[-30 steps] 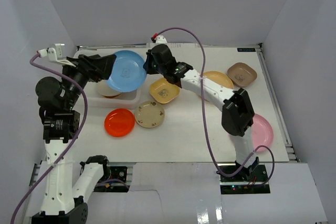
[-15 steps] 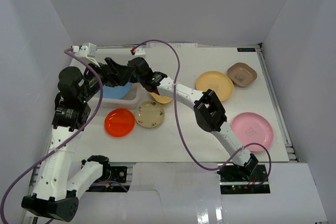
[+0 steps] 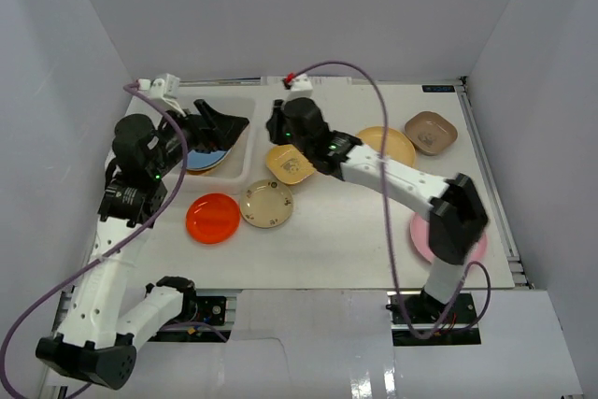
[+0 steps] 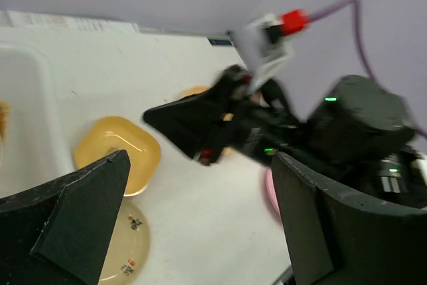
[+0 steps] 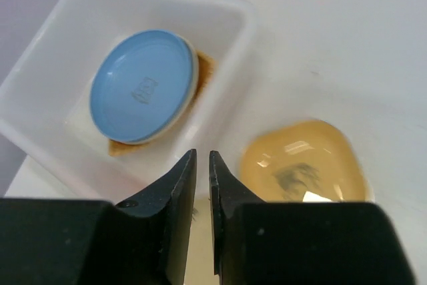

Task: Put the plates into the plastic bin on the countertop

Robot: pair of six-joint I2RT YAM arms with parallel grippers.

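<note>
A white countertop (image 3: 336, 240) enclosed by pale grey walls is seen from above. The left gripper (image 3: 222, 122) is held over the white translucent plastic bin (image 3: 245, 151), jaws spread wide and empty, with a round blue plate (image 3: 207, 158) below it in the bin. The right gripper (image 3: 278, 124) is held just beside the bin, above a square yellow plate (image 3: 290, 163).

From the left wrist, nothing is seen between the widely parted fingers (image 4: 67, 225); the right gripper (image 4: 193, 125) is ahead, and the yellow plate (image 4: 117, 151) lies beyond the left finger.

From the right wrist, the fingers (image 5: 183, 171) are nearly closed, with nothing held. Ahead to their left, the blue plate (image 5: 143, 85) lies face up in the bin (image 5: 247, 38) on a tan woven-look plate (image 5: 204, 66); the yellow plate (image 5: 303, 161) lies to their right.
</note>
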